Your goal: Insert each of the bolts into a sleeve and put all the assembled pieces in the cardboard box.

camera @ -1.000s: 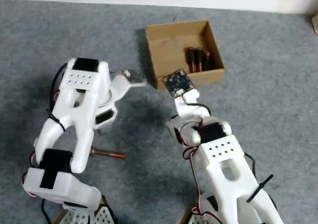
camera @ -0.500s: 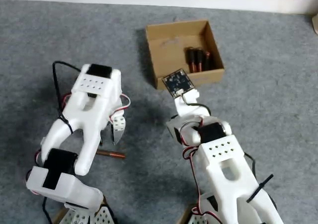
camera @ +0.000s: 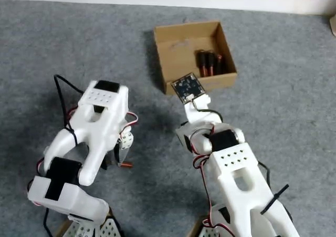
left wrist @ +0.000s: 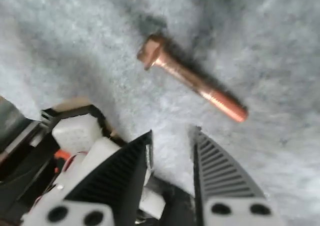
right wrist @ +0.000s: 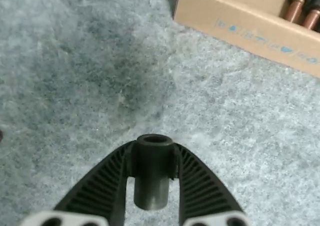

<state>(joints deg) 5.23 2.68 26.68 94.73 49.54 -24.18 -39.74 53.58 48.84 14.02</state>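
High view: the left arm (camera: 97,121) bends over grey carpet (camera: 273,90) at 8 o'clock. The tip of a copper bolt (camera: 126,165) pokes out beneath it toward 3 o'clock. The cardboard box (camera: 178,50) sits at 12 o'clock, with assembled pieces (camera: 210,63) against its 3 o'clock wall. Left wrist view: the left gripper (left wrist: 172,136) hangs empty just short of the bolt, jaws parted only narrowly. The bolt lies flat on the carpet, slanted to the jaws and clear of them. A clean pickup probably needs a wider opening, the wrist turned square to the shank, and a grip near the head that leaves the threaded end free. Right wrist view: the right gripper (right wrist: 152,148) clamps a black sleeve (right wrist: 151,178), its open end at the fingertips, near the box's outer wall. That bore is best presented level and unobstructed to the bolt's tip.
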